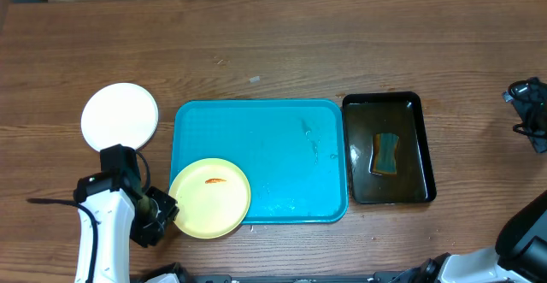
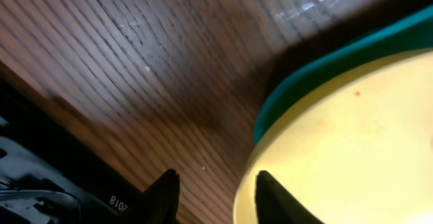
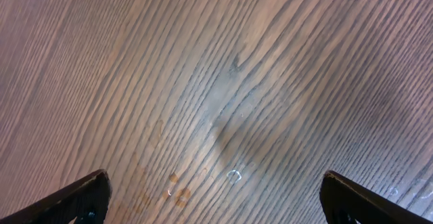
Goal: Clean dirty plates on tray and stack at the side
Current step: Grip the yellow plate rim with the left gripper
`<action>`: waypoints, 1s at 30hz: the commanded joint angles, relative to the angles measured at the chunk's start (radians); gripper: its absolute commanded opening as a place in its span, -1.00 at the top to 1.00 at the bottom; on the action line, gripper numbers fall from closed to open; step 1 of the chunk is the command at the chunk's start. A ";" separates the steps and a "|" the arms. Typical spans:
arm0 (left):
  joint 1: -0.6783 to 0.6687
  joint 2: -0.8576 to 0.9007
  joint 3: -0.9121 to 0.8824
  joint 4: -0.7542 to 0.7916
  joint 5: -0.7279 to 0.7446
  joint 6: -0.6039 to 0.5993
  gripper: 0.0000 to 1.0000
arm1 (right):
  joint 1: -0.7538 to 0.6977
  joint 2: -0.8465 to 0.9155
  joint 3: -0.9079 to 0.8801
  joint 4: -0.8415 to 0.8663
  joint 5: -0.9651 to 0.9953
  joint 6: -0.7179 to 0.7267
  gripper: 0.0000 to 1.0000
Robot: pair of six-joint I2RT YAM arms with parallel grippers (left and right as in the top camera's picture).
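Observation:
A pale yellow plate (image 1: 209, 197) with a small orange smear lies on the front left corner of the turquoise tray (image 1: 273, 138), overhanging its rim. My left gripper (image 1: 165, 209) is open at the plate's left edge. In the left wrist view the gripper (image 2: 216, 193) straddles the yellow plate's (image 2: 338, 143) rim, one finger over the plate and one over the table. A white plate (image 1: 120, 114) lies on the table left of the tray. My right gripper (image 3: 216, 190) is wide open and empty over bare wood, at the far right (image 1: 528, 103).
A black basin (image 1: 425, 146) of dark water holding a sponge (image 1: 386, 153) stands right of the tray. Water drops lie on the tray's right half. The tray's corner (image 2: 304, 82) shows under the yellow plate.

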 commanded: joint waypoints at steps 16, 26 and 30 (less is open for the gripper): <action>-0.006 0.004 -0.094 0.097 0.087 0.108 0.59 | -0.001 -0.003 0.012 0.007 -0.002 0.002 -1.00; -0.006 0.004 -0.093 0.135 0.131 0.138 0.74 | -0.001 -0.003 0.012 0.007 -0.002 0.002 -1.00; -0.006 0.004 -0.092 0.155 0.209 0.209 0.73 | -0.001 -0.003 0.012 0.007 -0.002 0.002 -1.00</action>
